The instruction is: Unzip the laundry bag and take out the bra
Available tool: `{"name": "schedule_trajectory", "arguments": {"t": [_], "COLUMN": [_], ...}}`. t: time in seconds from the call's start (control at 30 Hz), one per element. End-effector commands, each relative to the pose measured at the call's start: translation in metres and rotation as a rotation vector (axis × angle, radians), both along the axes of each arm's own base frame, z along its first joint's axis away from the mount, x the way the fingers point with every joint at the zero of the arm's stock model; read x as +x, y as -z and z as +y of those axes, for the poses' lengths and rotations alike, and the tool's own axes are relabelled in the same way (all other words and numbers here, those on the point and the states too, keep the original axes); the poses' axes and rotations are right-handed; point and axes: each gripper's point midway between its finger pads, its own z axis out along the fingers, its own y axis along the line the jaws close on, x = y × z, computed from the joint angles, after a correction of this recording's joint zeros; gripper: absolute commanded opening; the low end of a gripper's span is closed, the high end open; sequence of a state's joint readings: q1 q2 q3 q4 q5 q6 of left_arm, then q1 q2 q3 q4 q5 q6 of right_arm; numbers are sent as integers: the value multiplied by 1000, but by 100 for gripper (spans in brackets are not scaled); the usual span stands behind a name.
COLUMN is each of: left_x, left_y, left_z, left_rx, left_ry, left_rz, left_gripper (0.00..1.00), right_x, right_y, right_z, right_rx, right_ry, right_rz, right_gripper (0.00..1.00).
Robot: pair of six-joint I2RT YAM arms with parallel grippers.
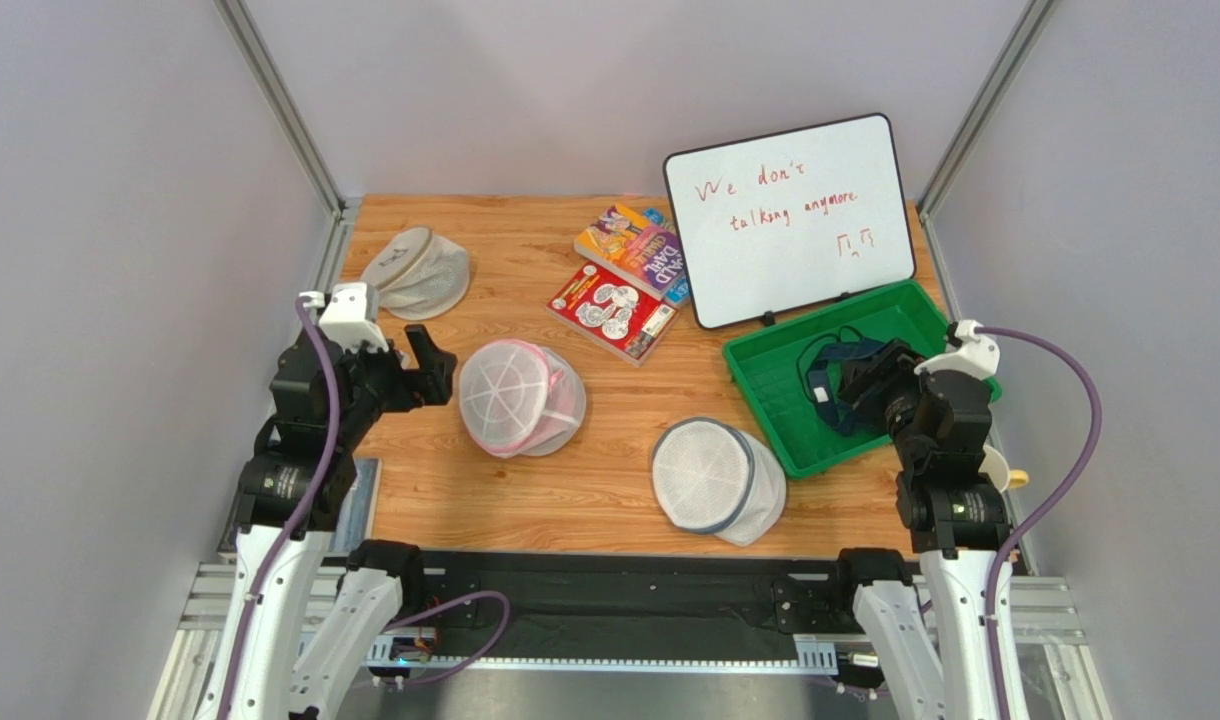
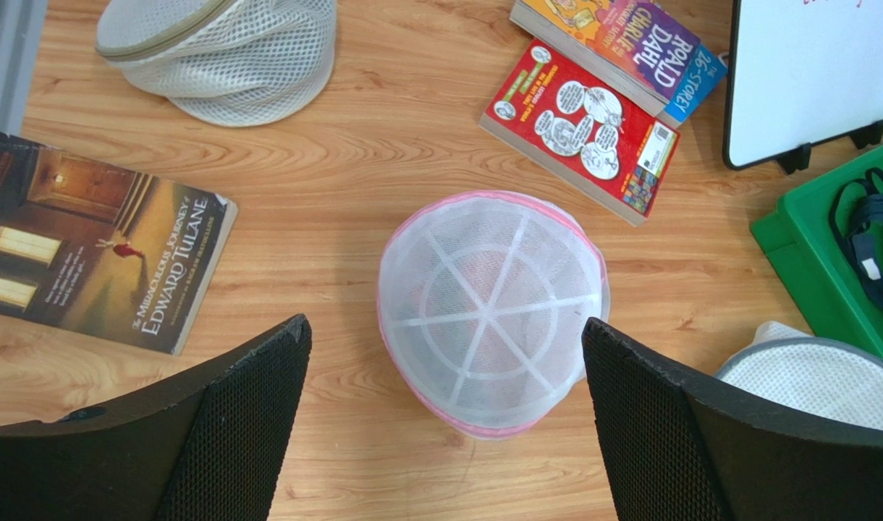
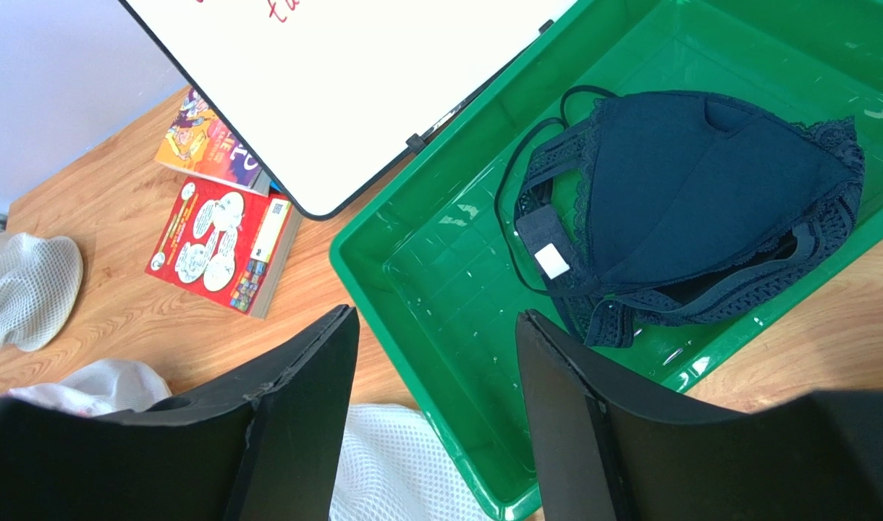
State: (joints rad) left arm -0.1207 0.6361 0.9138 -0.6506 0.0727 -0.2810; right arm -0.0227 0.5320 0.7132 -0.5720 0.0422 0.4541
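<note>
"Since both wrist views are up, where is the bra (image 3: 707, 185)?"

"It lies crumpled in the green tray (image 3: 457, 282) at the right side of the table (image 1: 601, 498), with its thin straps looped and a pale patch showing. Nothing touches it."

"And the laundry bag (image 1: 706, 477)?"

"On the table just left of the tray, near the front edge, tipped so a round mesh end faces up. I cannot tell whether its zipper is undone."

"The right gripper (image 3: 437, 320)?"

"Spread and empty, hanging over the tray's near corner, with the bra beyond its fingers."

"The left gripper (image 1: 430, 366)?"

"Spread wide and empty, above the pink-tinted mesh bag (image 2: 487, 309) and apart from it. A beige-grey bag (image 1: 418, 272) lies at the far left, and a whiteboard (image 1: 797, 210) stands behind the tray."
</note>
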Motion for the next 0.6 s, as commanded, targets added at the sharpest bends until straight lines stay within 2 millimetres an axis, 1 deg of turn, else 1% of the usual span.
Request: {"name": "schedule_trajectory", "arguments": {"t": [0.0, 0.1, 0.57], "left_x": [-3, -2, -3], "left_y": [8, 13, 10], "left_z": [7, 9, 14], "left_rx": [34, 41, 48], "left_ry": [-16, -25, -53], "left_rz": [3, 15, -10], "left_gripper": [99, 98, 98], "right_x": [-3, -5, -7], "right_y": [-13, -13, -14], "right_z": [3, 2, 0], "right_rx": [-21, -22, -45], "right_ry": [-32, -31, -27], "right_rz": [-27, -27, -24], "right_gripper": [61, 61, 62]}}
